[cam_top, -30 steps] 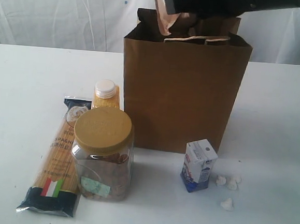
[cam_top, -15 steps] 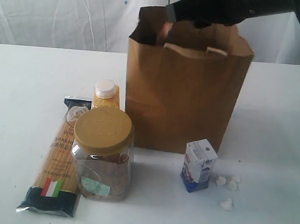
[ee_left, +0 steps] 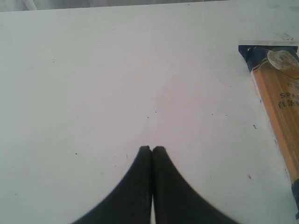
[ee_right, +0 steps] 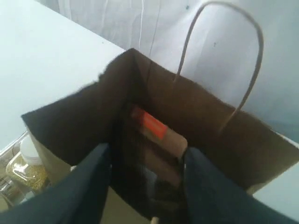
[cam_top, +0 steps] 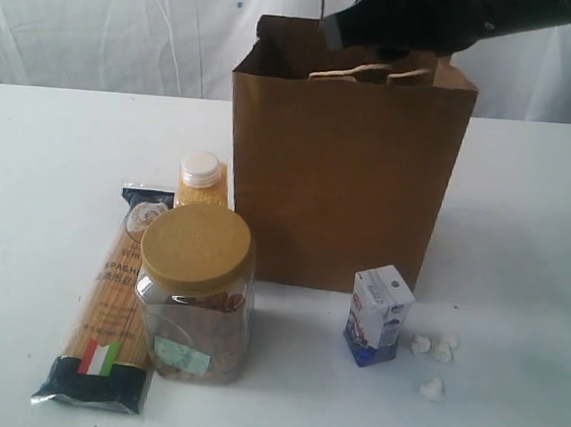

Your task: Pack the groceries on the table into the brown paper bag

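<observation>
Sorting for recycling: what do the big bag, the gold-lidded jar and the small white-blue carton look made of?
The bag: matte brown kraft paper, going by its creases and folded edges. The jar: clear glossy wall, probably plastic, possibly glass; its lid is dull gold, plastic or metal, which I cannot tell. The carton: printed coated paperboard, judging by its folded top.

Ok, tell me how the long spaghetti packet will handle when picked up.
The spaghetti packet is long and thin, so gripped at one end it would probably tilt. Its film wrap looks glossy, likely slippery. The dry strands inside may snap if squeezed hard.
</observation>
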`<state>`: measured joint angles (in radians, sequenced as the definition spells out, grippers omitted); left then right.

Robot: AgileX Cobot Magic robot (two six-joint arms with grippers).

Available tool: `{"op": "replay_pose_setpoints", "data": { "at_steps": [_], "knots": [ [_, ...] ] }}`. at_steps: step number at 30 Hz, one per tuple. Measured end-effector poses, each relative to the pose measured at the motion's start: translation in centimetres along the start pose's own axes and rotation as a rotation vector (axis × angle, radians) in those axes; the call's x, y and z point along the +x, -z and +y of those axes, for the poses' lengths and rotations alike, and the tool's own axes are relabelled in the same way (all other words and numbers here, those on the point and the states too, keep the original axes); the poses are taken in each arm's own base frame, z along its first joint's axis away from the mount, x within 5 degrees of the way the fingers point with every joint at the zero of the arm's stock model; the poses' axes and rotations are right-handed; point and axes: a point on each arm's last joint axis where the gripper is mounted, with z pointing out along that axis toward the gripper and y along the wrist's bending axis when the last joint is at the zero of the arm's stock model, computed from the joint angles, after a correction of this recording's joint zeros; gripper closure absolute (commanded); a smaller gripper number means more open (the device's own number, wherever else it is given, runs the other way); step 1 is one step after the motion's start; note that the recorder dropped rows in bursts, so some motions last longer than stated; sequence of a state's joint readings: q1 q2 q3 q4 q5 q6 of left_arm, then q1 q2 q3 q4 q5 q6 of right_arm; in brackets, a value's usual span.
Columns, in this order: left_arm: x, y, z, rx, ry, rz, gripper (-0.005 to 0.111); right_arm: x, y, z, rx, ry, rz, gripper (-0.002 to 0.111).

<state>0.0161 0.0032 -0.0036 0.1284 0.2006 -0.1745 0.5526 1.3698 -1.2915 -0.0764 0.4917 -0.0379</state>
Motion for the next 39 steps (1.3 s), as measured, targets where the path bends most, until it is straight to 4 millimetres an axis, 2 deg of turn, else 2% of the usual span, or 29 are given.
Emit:
{"op": "replay_pose_setpoints", "data": {
  "at_steps": [2, 6, 11, 14, 16, 20, 23, 25, 29, 31, 33, 37, 39],
  "knots": [
    [0.0, 0.0, 0.0, 0.0, 0.0, 0.0, 0.107, -0.5, 1.4, -0.1, 0.004, -0.001, -0.039, 0.065],
    [0.0, 0.0, 0.0, 0.0, 0.0, 0.0, 0.107, -1.6, 5.3, -0.4, 0.015, -0.003, -0.123, 0.072],
    [0.0, 0.0, 0.0, 0.0, 0.0, 0.0, 0.107, -1.4, 9.6, -0.8, 0.046, 0.022, -0.113, 0.086],
    [0.0, 0.0, 0.0, 0.0, 0.0, 0.0, 0.107, -0.8, 10.8, -1.6, 0.134, 0.102, -0.05, 0.1],
    [0.0, 0.0, 0.0, 0.0, 0.0, 0.0, 0.107, -0.1, 11.2, -2.7, 0.251, 0.158, 0.017, 0.107],
    [0.0, 0.0, 0.0, 0.0, 0.0, 0.0, 0.107, 1.5, 11.3, -5.7, 0.558, 0.208, 0.109, 0.108],
    [0.0, 0.0, 0.0, 0.0, 0.0, 0.0, 0.107, 3.5, 10.9, -8.0, 0.735, 0.15, 0.141, 0.108],
    [0.0, 0.0, 0.0, 0.0, 0.0, 0.0, 0.107, 5.5, 10.5, -9.5, 0.812, 0.051, 0.174, 0.108],
    [0.0, 0.0, 0.0, 0.0, 0.0, 0.0, 0.107, 11.7, 8.7, -11.7, 0.83, -0.184, 0.335, 0.108],
    [0.0, 0.0, 0.0, 0.0, 0.0, 0.0, 0.107, 15.3, 7.4, -11.4, 0.749, -0.297, 0.444, 0.108],
    [0.0, 0.0, 0.0, 0.0, 0.0, 0.0, 0.107, 18.7, 6.2, -10.3, 0.637, -0.4, 0.523, 0.108],
    [0.0, 0.0, 0.0, 0.0, 0.0, 0.0, 0.107, 22.8, 5.0, -7.7, 0.469, -0.517, 0.566, 0.108],
    [0.0, 0.0, 0.0, -0.002, 0.001, 0.0, 0.107, 23.3, 5.3, -7.0, 0.448, -0.556, 0.51, 0.108]
  ]
}}
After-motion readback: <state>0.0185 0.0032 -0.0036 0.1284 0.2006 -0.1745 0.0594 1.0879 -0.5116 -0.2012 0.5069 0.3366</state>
